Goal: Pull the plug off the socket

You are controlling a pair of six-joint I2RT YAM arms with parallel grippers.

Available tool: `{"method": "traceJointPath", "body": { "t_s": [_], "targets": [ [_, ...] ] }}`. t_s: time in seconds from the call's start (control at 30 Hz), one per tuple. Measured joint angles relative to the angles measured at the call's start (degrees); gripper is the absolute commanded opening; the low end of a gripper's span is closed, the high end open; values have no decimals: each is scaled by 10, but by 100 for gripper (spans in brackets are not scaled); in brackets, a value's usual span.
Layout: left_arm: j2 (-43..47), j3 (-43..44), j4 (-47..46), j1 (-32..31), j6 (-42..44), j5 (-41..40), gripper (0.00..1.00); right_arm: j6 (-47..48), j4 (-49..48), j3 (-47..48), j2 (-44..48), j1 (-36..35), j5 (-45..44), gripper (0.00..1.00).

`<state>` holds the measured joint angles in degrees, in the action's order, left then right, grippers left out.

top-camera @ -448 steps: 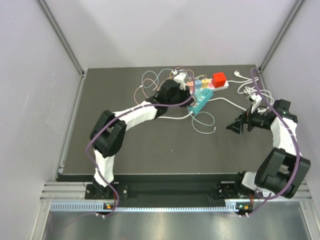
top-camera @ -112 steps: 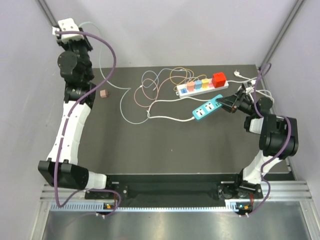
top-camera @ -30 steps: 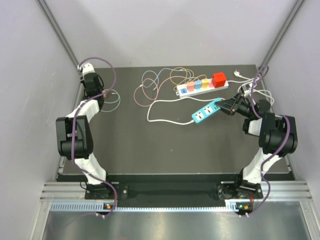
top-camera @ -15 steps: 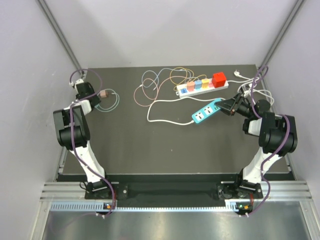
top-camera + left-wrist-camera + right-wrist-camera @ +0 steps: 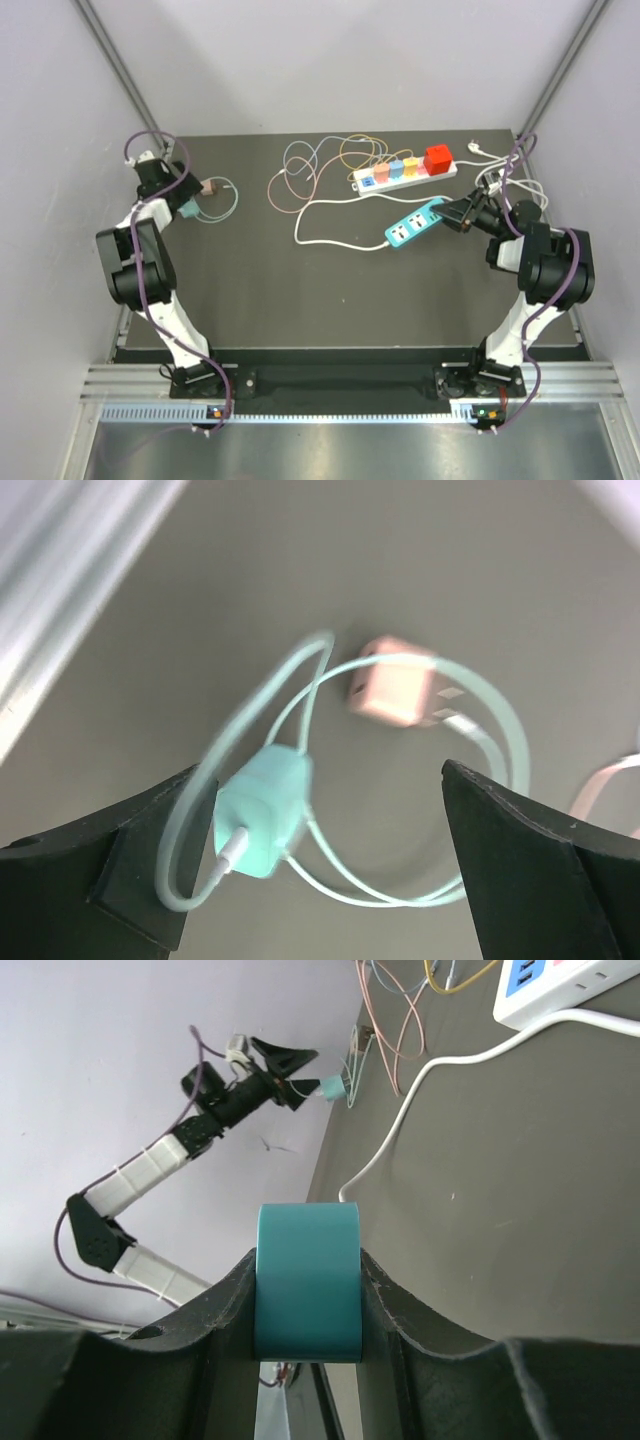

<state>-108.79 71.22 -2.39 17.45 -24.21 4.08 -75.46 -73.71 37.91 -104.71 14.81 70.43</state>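
Observation:
The teal plug (image 5: 262,812) is loose on the dark table, with its teal cable (image 5: 480,720) looped round it. It sits below my left gripper (image 5: 330,865), whose jaws stand wide open and touch nothing. In the top view this gripper (image 5: 184,192) is at the table's far left, over the teal plug (image 5: 187,208). The socket, a teal power strip (image 5: 412,222), lies right of centre with nothing plugged into it. My right gripper (image 5: 456,212) is shut on its right end. In the right wrist view the fingers (image 5: 400,1310) clamp both sides of the strip's end (image 5: 308,1280).
A pink plug (image 5: 400,688) lies just beyond the teal one. A white power strip (image 5: 405,172) carrying coloured plugs lies at the back, with several thin cables (image 5: 320,160) coiled to its left. The teal strip's white cord (image 5: 330,238) runs left across the table (image 5: 300,300).
My left gripper has gone from shut to wide open and let go of the teal plug. Its wrist has shifted far left. The right arm and the teal strip have both moved.

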Motion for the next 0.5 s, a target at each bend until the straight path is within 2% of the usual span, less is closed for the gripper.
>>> {"method": "traceJointPath", "body": {
  "t_s": [0.23, 0.5],
  "targets": [
    [97, 0, -3, 4, -29, -7, 99, 33, 7, 0, -4, 6, 1, 0],
    [116, -2, 18, 5, -45, -19, 99, 90, 64, 0, -4, 13, -3, 0]
  ]
}}
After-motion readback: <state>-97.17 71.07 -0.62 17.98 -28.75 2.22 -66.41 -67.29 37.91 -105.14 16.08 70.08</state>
